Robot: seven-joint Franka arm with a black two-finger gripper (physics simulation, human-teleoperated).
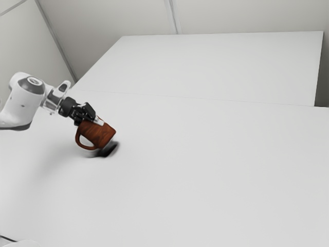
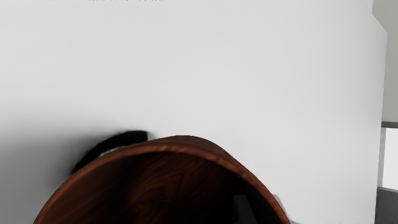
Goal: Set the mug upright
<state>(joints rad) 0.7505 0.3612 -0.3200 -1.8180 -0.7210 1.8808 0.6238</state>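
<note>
Mug is leaning at a tilt, mouth facing the gripper.
Fingers are gripping its wall, one inside, one outside.

One mug is seen, and on it one handle is counted. Also one robot arm, one gripper and one white table can be counted.

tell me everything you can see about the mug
The mug is reddish brown, its grain like wood, with a round open mouth and a looped handle. It tilts over the table, not upright, mouth toward the hand, base slanting down and away. The hand grips its wall at the rim, one finger inside, one outside.
</note>
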